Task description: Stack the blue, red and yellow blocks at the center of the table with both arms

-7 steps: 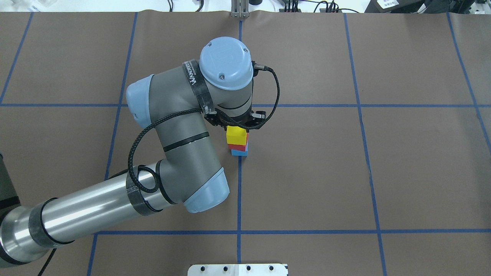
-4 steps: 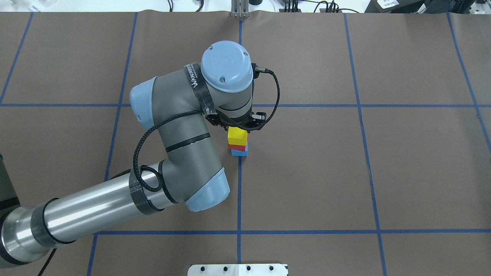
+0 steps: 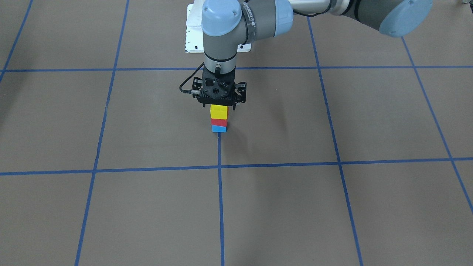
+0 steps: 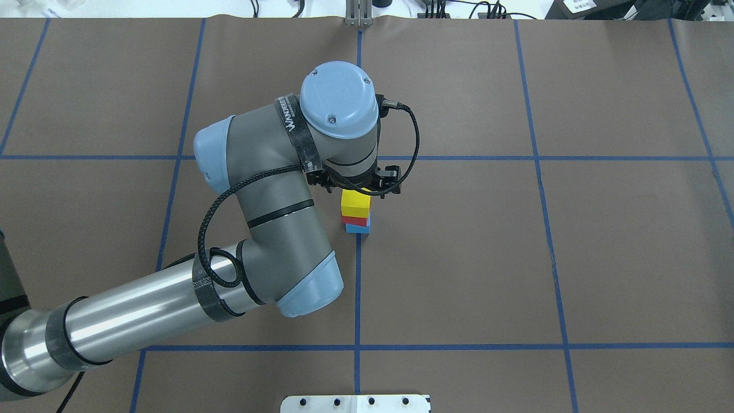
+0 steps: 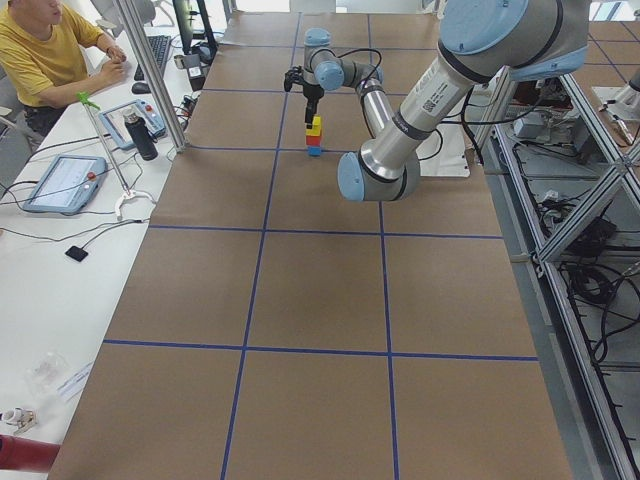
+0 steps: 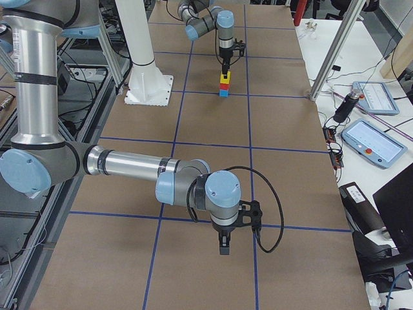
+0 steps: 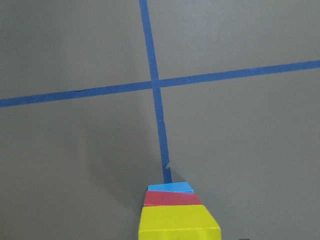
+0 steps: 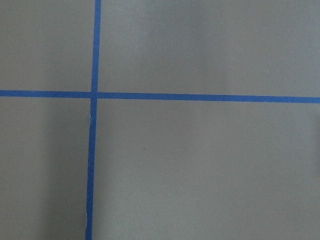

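Note:
A stack stands on the blue tape line at the table's centre: the blue block [image 4: 358,229] at the bottom, the red block [image 4: 355,219] on it and the yellow block [image 4: 355,202] on top. The front-facing view shows the stack upright, with the yellow block [image 3: 219,111] uppermost. My left gripper [image 3: 219,105] hangs straight over the yellow block, its fingers apart on either side of the block's top. The left wrist view looks down on the yellow block [image 7: 178,222]. My right gripper [image 6: 224,248] hovers over bare table far from the stack; I cannot tell whether it is open.
The white base plate [image 4: 355,403] lies at the table's near edge. Blue tape lines grid the brown table cover [image 4: 573,258]. An operator [image 5: 45,50] sits at a side desk with tablets [image 6: 373,141] beyond the table's far edge.
The yellow block has settled squarely onto the red one. My left gripper has opened wider above the stack, and the stack stays still.

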### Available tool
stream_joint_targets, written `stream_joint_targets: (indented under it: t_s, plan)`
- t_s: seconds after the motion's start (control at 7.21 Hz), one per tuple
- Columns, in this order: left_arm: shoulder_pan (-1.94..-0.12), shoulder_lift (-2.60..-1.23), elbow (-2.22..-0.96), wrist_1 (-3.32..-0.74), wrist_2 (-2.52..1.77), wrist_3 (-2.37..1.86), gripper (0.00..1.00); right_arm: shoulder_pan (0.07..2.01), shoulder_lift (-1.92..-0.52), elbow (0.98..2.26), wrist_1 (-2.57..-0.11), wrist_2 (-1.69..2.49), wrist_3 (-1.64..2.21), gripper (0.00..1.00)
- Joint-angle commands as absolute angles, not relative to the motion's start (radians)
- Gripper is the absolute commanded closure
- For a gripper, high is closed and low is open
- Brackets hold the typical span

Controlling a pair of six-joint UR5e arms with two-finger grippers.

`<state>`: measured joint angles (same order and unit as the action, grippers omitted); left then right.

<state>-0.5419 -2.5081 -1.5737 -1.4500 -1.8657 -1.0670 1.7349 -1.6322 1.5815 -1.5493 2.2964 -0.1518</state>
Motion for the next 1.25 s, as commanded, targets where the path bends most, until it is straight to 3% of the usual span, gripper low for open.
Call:
stream_joint_targets:
  t_s: [0.0, 0.55, 1.11]
  plan:
    - [-0.581, -2.493, -1.647, -1.430, -1.873, -1.007, 0.01, 1.735, -1.632, 1.582, -1.549, 2.296, -0.152, 0.00]
    - [-0.896, -2.104, -1.946, -1.417, -2.104, -0.521, 0.01, 1.735, -1.632, 1.582, -1.549, 2.296, -0.152, 0.00]
    - [-1.288, -1.733, -1.924, -1.439, -2.235, 0.120, 0.00, 1.735, -1.634, 1.580, -1.549, 2.298, -0.153, 0.00]
